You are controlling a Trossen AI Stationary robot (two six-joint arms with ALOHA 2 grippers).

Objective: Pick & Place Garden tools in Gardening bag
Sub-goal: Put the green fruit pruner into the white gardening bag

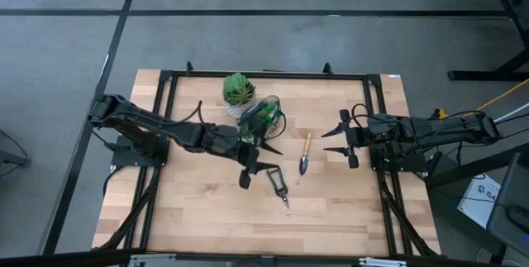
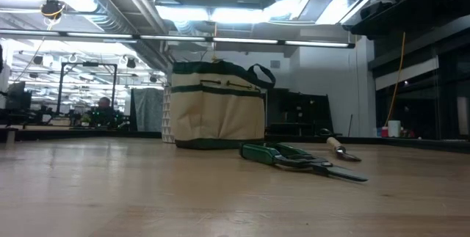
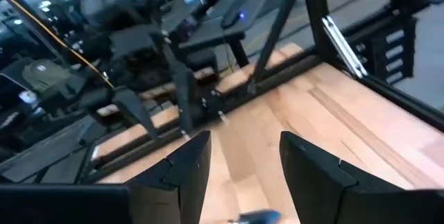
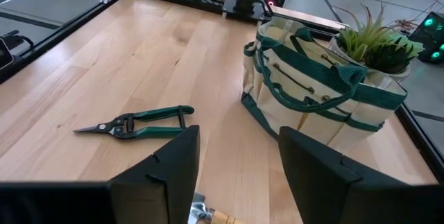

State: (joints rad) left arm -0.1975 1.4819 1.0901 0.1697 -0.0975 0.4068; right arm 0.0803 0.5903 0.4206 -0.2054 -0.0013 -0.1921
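Note:
The beige gardening bag with green trim (image 1: 261,118) stands upright on the table's far middle; it also shows in the low view (image 2: 217,105) and the right wrist view (image 4: 316,89). Green-handled pruning shears (image 1: 278,186) (image 4: 135,122) lie flat near the table's middle. A wooden-handled trowel (image 1: 305,155) (image 2: 341,149) lies flat to their right. My left gripper (image 1: 258,161) (image 3: 243,144) is open and empty, above the table between the bag and the shears. My right gripper (image 1: 340,140) (image 4: 236,148) is open and empty, right of the trowel. No spray bottle or rake shows.
A green plant in a white pot (image 1: 239,90) (image 4: 374,40) stands just behind the bag on its far left. A black metal frame (image 1: 264,74) runs around the table's edges. Bare wood (image 1: 207,217) lies toward the near edge.

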